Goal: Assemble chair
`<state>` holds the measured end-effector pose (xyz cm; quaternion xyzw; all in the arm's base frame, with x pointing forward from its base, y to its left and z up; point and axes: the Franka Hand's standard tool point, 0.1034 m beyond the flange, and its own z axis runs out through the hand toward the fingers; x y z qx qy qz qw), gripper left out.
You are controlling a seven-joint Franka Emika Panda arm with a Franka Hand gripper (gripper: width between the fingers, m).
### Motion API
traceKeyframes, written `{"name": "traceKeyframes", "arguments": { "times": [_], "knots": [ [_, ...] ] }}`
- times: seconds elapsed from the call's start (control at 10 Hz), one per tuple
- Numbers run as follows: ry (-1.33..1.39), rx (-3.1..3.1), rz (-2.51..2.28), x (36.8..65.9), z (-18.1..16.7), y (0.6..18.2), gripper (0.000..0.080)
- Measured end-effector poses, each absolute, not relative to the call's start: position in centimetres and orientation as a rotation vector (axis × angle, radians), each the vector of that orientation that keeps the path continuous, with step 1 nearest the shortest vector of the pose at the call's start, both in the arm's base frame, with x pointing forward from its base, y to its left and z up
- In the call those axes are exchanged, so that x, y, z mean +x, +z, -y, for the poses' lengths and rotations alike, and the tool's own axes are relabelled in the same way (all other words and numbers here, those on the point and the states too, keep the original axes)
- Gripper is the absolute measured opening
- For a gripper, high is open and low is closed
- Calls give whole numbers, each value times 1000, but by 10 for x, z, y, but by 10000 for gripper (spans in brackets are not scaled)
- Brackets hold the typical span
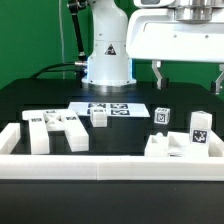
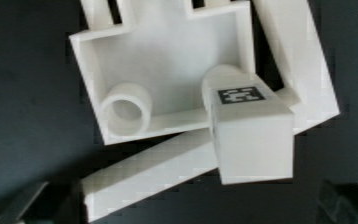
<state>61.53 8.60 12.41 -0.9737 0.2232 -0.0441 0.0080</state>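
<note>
The chair is in loose white tagged pieces. In the exterior view a partly joined cluster (image 1: pixel 168 147) with an upright tagged block (image 1: pixel 200 127) sits at the right, and a small tagged piece (image 1: pixel 162 117) stands behind it. My gripper (image 1: pixel 188 82) hangs open above this cluster, touching nothing. In the wrist view a flat slab (image 2: pixel 158 60) carries a round socket (image 2: pixel 126 106), a tagged leg block (image 2: pixel 243 125) and a slanted bar (image 2: pixel 144 168). My gripper (image 2: pixel 185 215) is open, with dark fingers (image 2: pixel 23 206) at the frame corners and nothing between them.
More white chair pieces (image 1: pixel 55 130) and a small block (image 1: pixel 99 117) lie at the exterior view's left. The marker board (image 1: pixel 112 109) lies flat in the middle. A long white border wall (image 1: pixel 110 165) runs along the front. The robot base (image 1: pixel 107 55) stands behind.
</note>
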Motion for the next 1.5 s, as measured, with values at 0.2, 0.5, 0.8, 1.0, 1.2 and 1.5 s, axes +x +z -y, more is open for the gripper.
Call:
{"name": "traceKeyframes", "arguments": {
  "times": [0.2,0.5,0.8,1.0,1.2,1.5],
  "knots": [
    [-158,-3085,-500,609,-83,123,649],
    [-147,-3119,-188,603,-49,132,649],
    [-142,-3118,-195,601,-53,130,649],
    [-155,-3120,-159,601,-51,130,649],
    [-175,-3137,44,571,-30,114,649],
    [-181,-3145,71,554,-21,102,649]
  ]
}}
